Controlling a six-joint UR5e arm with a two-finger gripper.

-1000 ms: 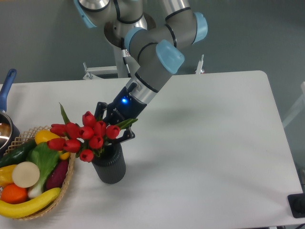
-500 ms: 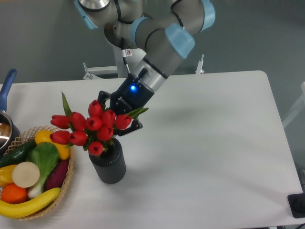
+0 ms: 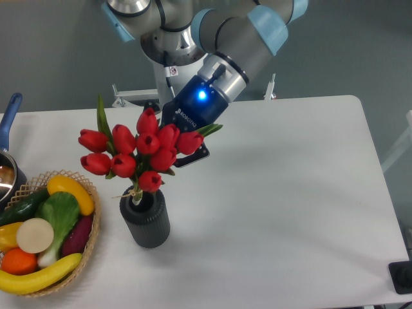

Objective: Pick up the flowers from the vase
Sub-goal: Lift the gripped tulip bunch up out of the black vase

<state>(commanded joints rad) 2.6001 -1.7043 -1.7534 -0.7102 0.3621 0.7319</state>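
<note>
The flowers sit left of centre in the frame, red buds fanned out above the vase, their tied stems running down so that only the very ends are at or just inside its mouth. My pincer is behind the bunch, just right of the buds, and I judge it clenched on the flowers, though the buds hide my fingertips and I cannot see exactly where I grip.

That hidden grip is my first worry. If I hold only a few stems or a leaf, the string may let the rest sag or slide out as I rise. If I squeeze too hard, soft stems could kink.

The stem ends are the second risk. I cannot tell whether they have cleared the rim. If I move sideways before they do, they could catch the lip and tip the vase, which looks small and light for what it carries.

The bunch stands nearly upright over the vase, right of the basket of fruit and vegetables at the lower left of the desk. A dropped bunch could land there or knock the vase toward it. A pan sits at the left edge, well apart.
</note>
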